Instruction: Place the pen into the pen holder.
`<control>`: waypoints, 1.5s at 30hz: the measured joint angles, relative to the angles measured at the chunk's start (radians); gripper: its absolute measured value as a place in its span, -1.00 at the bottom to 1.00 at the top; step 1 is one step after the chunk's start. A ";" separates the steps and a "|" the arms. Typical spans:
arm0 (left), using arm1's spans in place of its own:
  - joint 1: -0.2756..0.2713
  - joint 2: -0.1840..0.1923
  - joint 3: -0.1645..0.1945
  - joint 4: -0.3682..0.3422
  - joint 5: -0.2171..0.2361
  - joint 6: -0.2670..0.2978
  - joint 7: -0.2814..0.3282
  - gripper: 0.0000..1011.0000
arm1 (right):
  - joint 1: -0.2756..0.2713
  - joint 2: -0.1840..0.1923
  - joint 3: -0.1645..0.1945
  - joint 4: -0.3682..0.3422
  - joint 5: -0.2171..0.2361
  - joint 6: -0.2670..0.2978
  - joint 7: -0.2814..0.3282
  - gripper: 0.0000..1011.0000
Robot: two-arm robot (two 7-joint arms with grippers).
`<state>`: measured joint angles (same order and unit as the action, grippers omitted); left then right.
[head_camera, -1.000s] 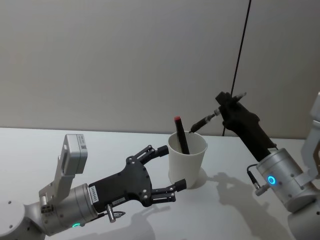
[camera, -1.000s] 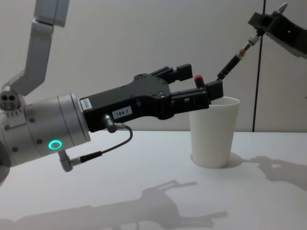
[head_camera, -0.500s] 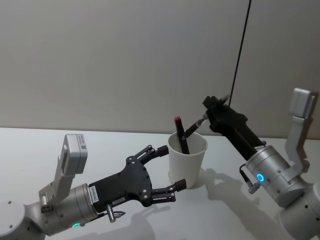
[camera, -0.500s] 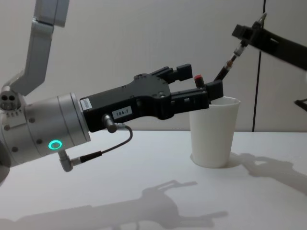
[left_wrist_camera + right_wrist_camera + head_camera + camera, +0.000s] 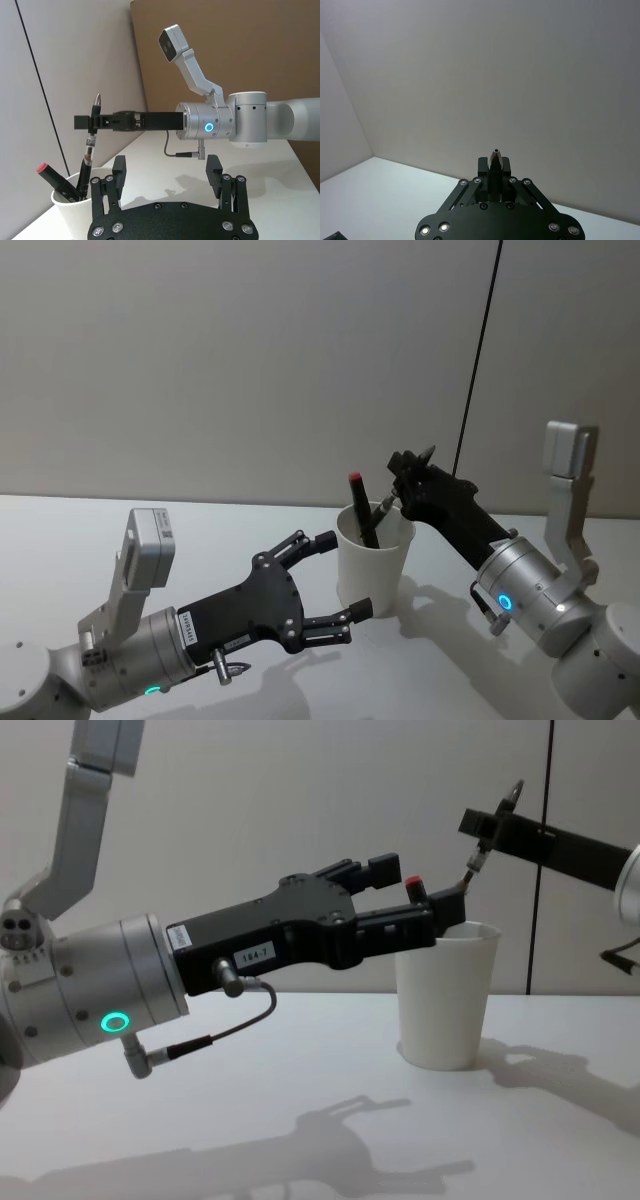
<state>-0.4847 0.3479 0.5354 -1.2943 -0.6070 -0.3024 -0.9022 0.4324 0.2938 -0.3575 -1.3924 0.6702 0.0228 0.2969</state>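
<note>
Pen (image 5: 90, 145): it is held near its upper end by the right gripper (image 5: 91, 121), which is closed on the barrel; the shaft stands nearly upright in the left wrist view, and its lower end is already below the rim of the pen holder (image 5: 375, 558).
Pen holder: a plain white paper cup is seen standing on the table (image 5: 120, 530), between the 2 arms; the pen is thus partly inside it but not yet released.
Second marker (image 5: 361, 508): 1 red-capped marker is already leaning inside the cup, its cap rising above the rim, just beside the held pen.
Left gripper (image 5: 340, 575): its fingers are spread wide and nothing is held; the cup is flanked by them from the robot's left, without clear contact.
Right gripper, head view (image 5: 408, 475): it is seen over the far right of the rim, the arm reaching in from the right.
Risk, tipping: the cup is judged light; if the pen is pushed sideways against the wall or dragged on withdrawal, the cup could be toppled or slid.
Risk, jamming: the tip could be caught on the leaning marker, so that the pen is wedged or the marker levered out.
Risk, early release: if the pen is let go while tilted, it could fall against the rim and pull the cup over.
Obstruction: the space on the cup's left is taken by the open left gripper.
</note>
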 joint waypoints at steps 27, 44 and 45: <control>0.000 0.000 0.000 0.000 0.000 0.000 0.000 0.98 | 0.006 0.001 -0.017 0.007 -0.041 0.021 -0.020 0.66; 0.000 0.000 0.000 0.000 0.000 0.000 0.000 0.98 | -0.055 0.009 0.041 -0.071 -0.014 0.007 -0.022 0.98; 0.000 0.000 0.000 0.000 0.000 0.000 0.000 0.98 | -0.058 0.010 0.043 -0.074 -0.013 0.007 -0.023 0.98</control>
<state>-0.4847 0.3481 0.5353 -1.2942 -0.6070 -0.3024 -0.9022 0.3744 0.3035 -0.3145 -1.4668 0.6576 0.0294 0.2736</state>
